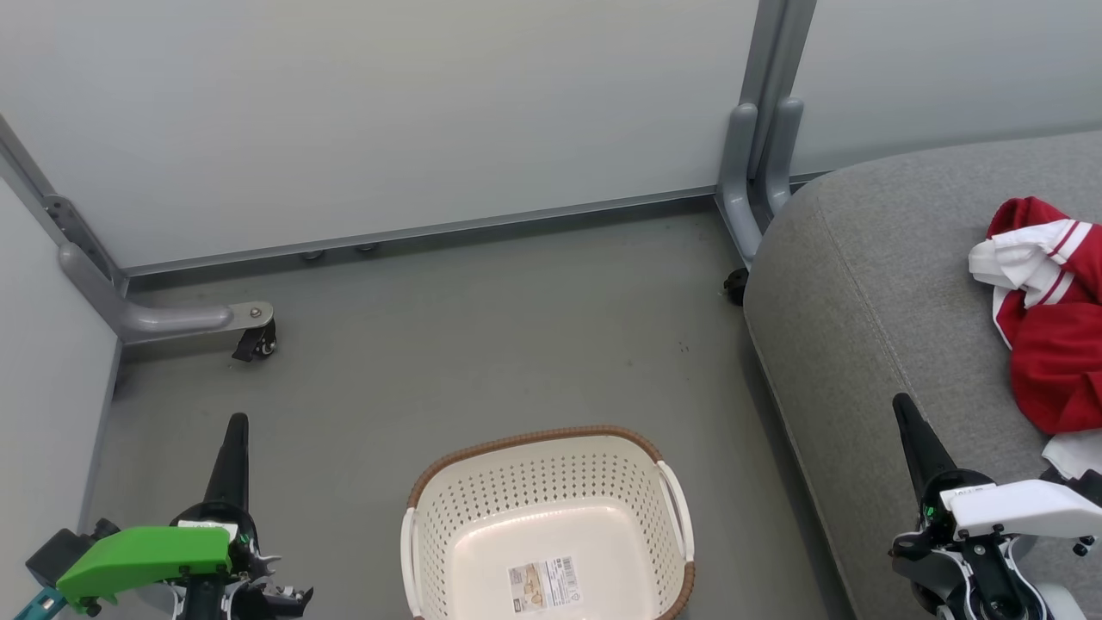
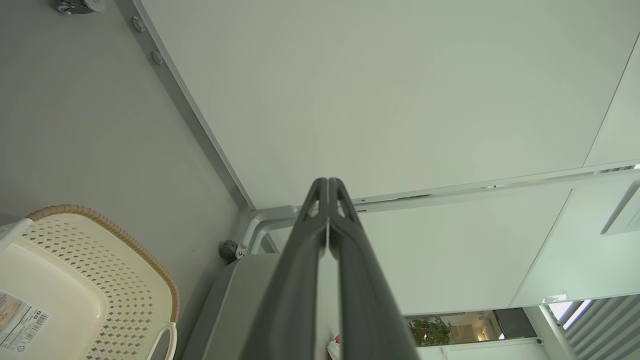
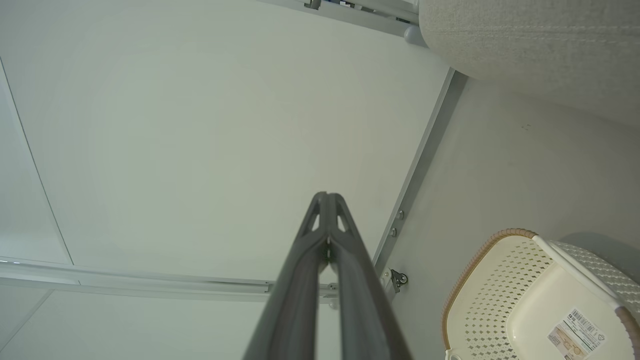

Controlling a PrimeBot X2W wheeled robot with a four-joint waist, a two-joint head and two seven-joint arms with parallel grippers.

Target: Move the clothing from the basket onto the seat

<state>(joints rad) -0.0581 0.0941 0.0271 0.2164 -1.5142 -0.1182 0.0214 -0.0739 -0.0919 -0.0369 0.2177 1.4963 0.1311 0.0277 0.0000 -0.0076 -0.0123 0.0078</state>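
- Closest to me, at the lower left of the head view, the left gripper (image 1: 237,422) points up the picture over the grey floor (image 1: 482,336). Its two dark fingers are pressed together at the tips, with nothing between them.
- At the lower right, the right gripper (image 1: 901,403) is likewise closed tight on nothing. Its tip shows against the near part of the seat (image 1: 869,275), and I cannot tell whether it touches the fabric.
- Between the two arms, the basket (image 1: 534,482) stands upright on the floor, near the seat's edge with a strip of floor between them. I see its smooth bottom, with a paper label (image 1: 542,585) lying flat on it.
- Farther right, the clothing (image 1: 1055,353) lies crumpled on the seat, well apart from the basket. It is near the right gripper but not touching it.
- It shows as red fabric with white striped panels, cut off by the picture's edge, and I cannot tell whether it is one garment or two.
- Farthest off, pale partition panels (image 1: 387,112) stand on grey feet, one with a black caster (image 1: 256,343).
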